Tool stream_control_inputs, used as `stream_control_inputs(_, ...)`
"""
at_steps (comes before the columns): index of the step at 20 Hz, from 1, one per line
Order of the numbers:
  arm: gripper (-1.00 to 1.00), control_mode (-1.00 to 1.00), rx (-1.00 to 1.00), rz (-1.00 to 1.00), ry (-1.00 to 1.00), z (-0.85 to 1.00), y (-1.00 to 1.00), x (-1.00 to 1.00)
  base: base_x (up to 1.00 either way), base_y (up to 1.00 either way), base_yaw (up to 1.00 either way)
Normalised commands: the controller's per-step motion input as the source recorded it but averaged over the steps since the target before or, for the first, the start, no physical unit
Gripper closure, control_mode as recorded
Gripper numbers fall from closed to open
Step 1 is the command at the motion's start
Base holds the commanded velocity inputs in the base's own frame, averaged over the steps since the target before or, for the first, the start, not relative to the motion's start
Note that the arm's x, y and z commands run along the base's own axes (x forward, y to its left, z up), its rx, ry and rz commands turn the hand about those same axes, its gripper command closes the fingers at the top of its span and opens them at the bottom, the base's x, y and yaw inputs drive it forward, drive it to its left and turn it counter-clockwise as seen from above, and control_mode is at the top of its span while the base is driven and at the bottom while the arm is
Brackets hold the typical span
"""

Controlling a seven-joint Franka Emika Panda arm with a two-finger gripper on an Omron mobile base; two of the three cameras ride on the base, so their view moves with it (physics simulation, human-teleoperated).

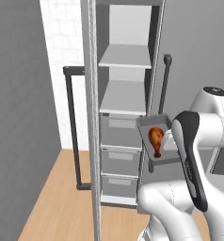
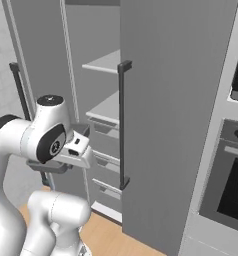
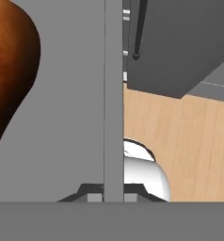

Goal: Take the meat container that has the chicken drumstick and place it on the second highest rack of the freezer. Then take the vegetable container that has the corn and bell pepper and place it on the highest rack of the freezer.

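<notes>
The meat container (image 1: 154, 123) is a shallow grey tray with the brown-orange chicken drumstick (image 1: 156, 139) lying in it. It hangs in the air in front of the open freezer (image 1: 124, 28), at about the height of the top drawer and just right of it. My gripper (image 1: 168, 139) is shut on the tray's right rim. In the hand view the rim (image 3: 113, 94) runs up from between my fingertips (image 3: 114, 195), with the drumstick (image 3: 10, 70) large at the left. The highest rack (image 1: 125, 57) and the second rack (image 1: 124, 97) are bare. The vegetable container is out of view.
Three grey drawers (image 1: 118, 160) sit under the racks. The left freezer door stands open with its dark bar handle (image 1: 72, 127). The right door (image 2: 171, 100) with its handle (image 2: 122, 125) stands close beside my arm. An oven (image 2: 231, 185) is at the far right, wooden floor (image 1: 52, 202) below.
</notes>
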Motion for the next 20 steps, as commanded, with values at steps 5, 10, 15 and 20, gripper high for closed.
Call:
stream_control_inputs(5, 1.00, 1.00, 0.00, 0.00, 0.00, 0.00, 0.00, 0.00, 0.72, -0.30, 0.00)
stream_control_inputs(10, 1.00, 1.00, 0.00, 0.00, 0.00, 0.00, 0.00, 0.00, 0.27, 0.06, 0.00)
stream_control_inputs(15, 1.00, 1.00, 0.00, 0.00, 0.00, 0.00, 0.00, 0.00, -0.01, 0.43, -0.01)
stream_control_inputs(20, 1.00, 1.00, 0.00, 0.00, 0.00, 0.00, 0.00, 0.00, 0.09, 0.20, -0.15)
